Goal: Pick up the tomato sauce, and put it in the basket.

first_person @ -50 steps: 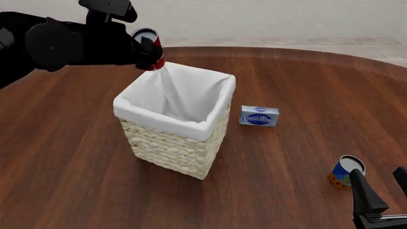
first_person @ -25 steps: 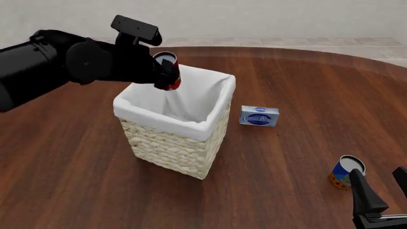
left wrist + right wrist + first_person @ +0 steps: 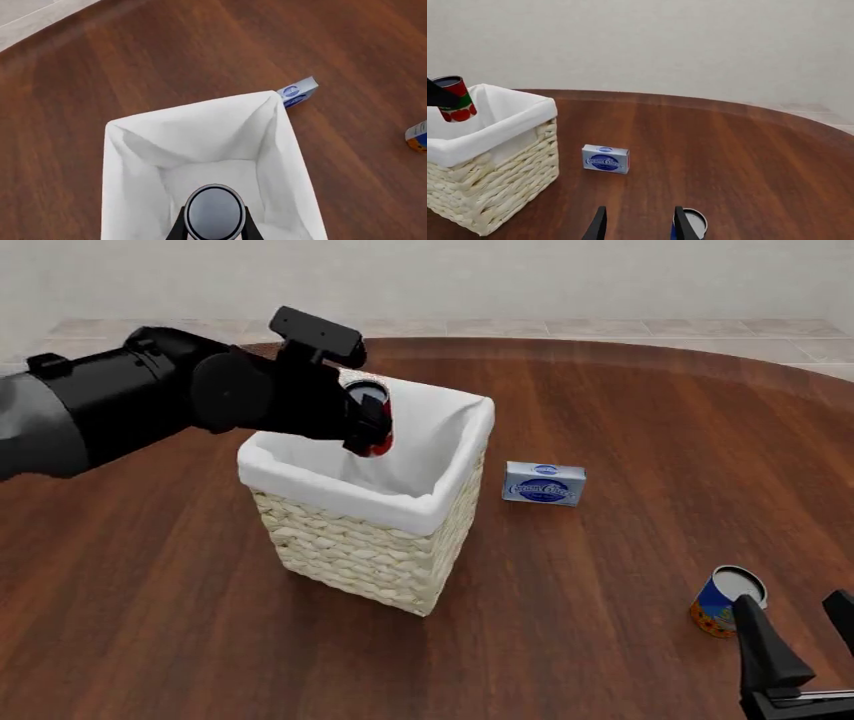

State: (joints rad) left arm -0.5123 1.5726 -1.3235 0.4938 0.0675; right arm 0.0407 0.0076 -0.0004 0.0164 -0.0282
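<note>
**Sauce can poised over the basket mouth**

Sauce can (image 3: 370, 416) is hanging in the left hand (image 3: 355, 418), whose fingers are clamped on its sides. It is sitting above the basket's (image 3: 360, 540) opening, toward the far-left part of the mouth, and its lower end appears level with the liner (image 3: 461, 435) rim or just below it. The grey top is tilting slightly toward the camera, so the can is not quite upright. In the left wrist view the can's lid (image 3: 214, 212) is lying over the white floor of the liner, with liner walls showing to the left, right and beyond it; this suggests that a release from here would drop the can inside rather than onto the rim. The arm is reaching in from the left so that the hand clears the near wall of the basket.

The right hand (image 3: 638, 225) is waiting low over the counter (image 3: 641, 400) near the right edge, its fingers apart and holding nothing, well away from the basket so as not to obstruct the drop. Just beside it is standing a blue-and-orange can (image 3: 729, 602), and a small blue-and-white box (image 3: 543, 483) is lying on the counter just right of the basket; neither is involved.

Judged step: the carry is nearly complete, and lowering or release remains.
</note>
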